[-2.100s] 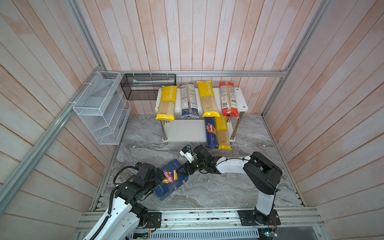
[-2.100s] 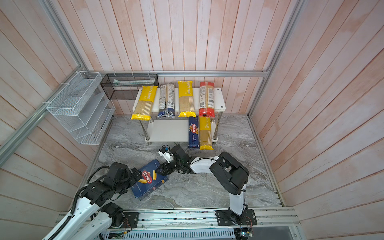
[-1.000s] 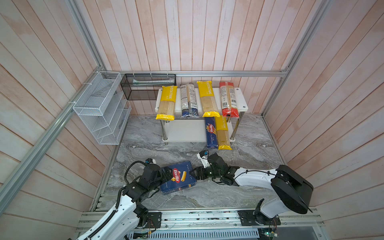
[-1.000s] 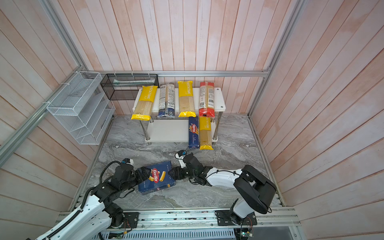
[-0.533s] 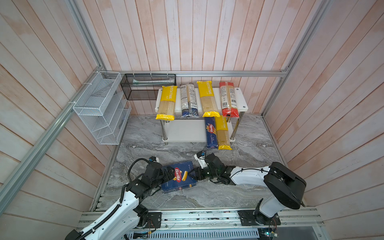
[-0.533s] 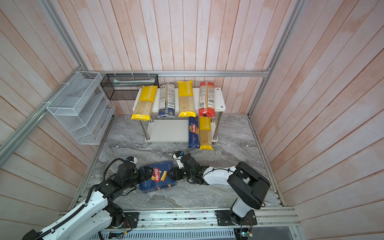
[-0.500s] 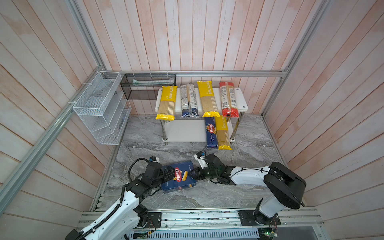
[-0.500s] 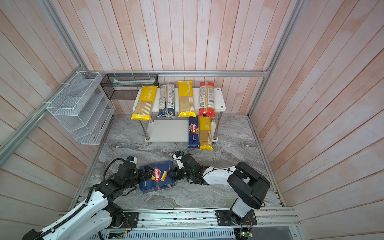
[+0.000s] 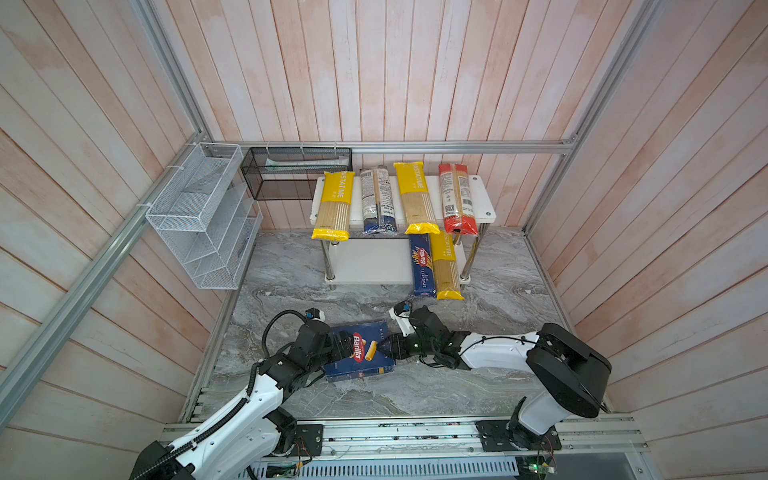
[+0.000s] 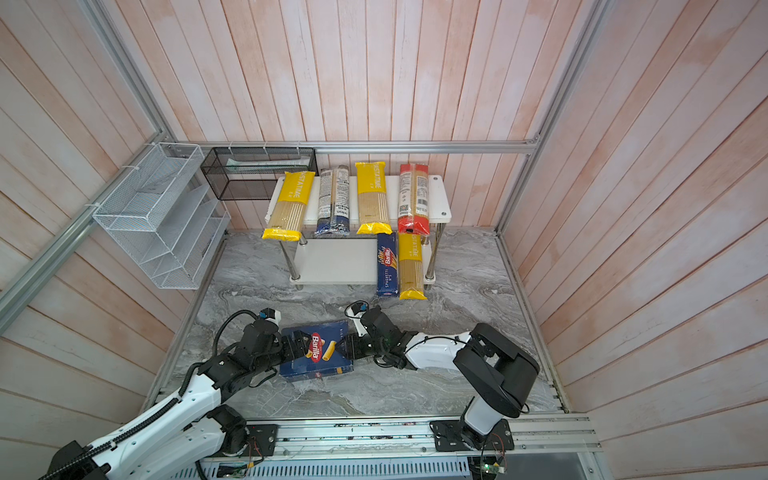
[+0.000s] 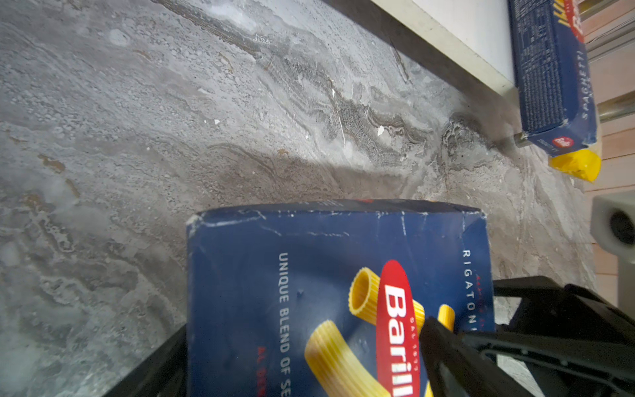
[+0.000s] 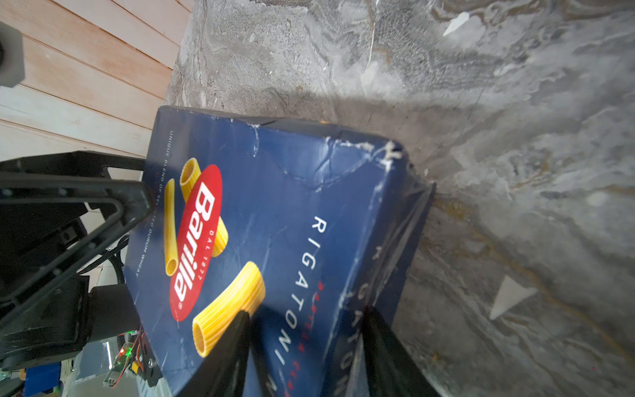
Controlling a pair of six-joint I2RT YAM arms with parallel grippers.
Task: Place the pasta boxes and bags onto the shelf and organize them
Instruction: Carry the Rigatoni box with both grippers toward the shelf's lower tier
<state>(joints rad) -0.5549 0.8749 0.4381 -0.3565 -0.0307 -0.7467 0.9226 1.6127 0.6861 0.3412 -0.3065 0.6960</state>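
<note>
The wide dark blue Barilla rigatoni box point(image 9: 359, 349) point(image 10: 318, 351) lies on the marble floor between both arms. My left gripper point(image 9: 343, 347) point(image 11: 305, 337) is open around its left end. My right gripper point(image 9: 388, 347) point(image 12: 307, 312) is closing on its right end, one finger on the printed face and one on the narrow side. On the top board of the shelf point(image 9: 484, 199) lie two yellow bags point(image 9: 333, 203), a blue-ended bag point(image 9: 376, 199) and a red-ended bag point(image 9: 455, 199). The spaghetti box point(image 9: 422, 266) and a yellow bag point(image 9: 445, 266) lie on the lower board.
A white wire rack point(image 9: 199, 216) hangs on the left wall, and a black mesh basket point(image 9: 297, 172) sits behind the shelf's left end. The left half of the lower board point(image 9: 365, 262) is bare. Wooden walls close in three sides.
The rigatoni box has turned from a slant to lying crosswise and has shifted toward the middle. My right gripper's fingers have closed in on its right end; the left gripper stays open.
</note>
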